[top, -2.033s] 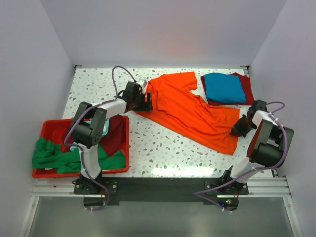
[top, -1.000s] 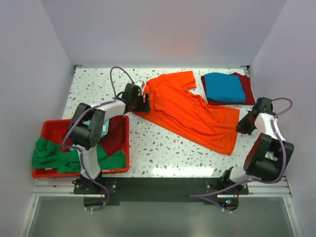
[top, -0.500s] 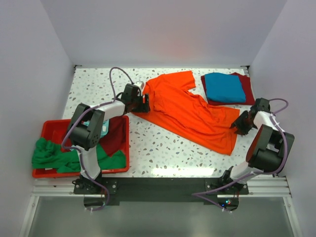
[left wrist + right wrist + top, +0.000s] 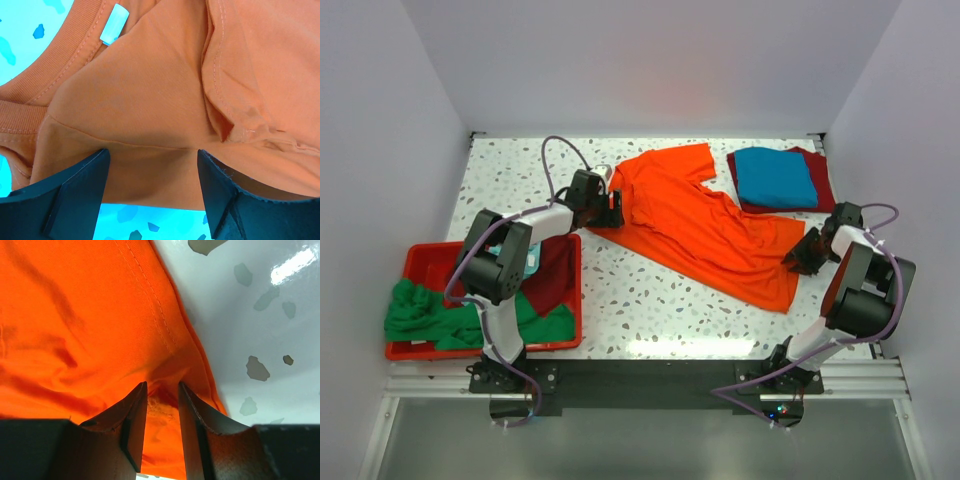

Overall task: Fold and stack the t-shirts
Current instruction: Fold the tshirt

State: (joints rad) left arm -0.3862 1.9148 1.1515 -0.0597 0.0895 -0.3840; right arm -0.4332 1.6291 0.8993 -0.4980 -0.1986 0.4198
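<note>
Orange shirt [image 4: 705, 225] lies partly folded mid-tabletop. The left gripper [image 4: 616, 208] gapes wide over its collar, and the right gripper [image 4: 792, 260] stands narrowly parted astride its hem. A blue shirt [image 4: 775, 177] sits folded on a dark red shirt [image 4: 750, 205] at the far right corner. The green shirt [image 4: 420, 312] in the bin [image 4: 420, 252] remains.

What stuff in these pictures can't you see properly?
- Dark red shirt, top view: mostly covered by the folded blue shirt on it.
- Red bin, top view: the left arm hides part of its contents.
- Right gripper, right wrist view: orange shirt bunches between its fingers; unclear whether it is pinched.
- White neck label, left wrist view: too small to read.
</note>
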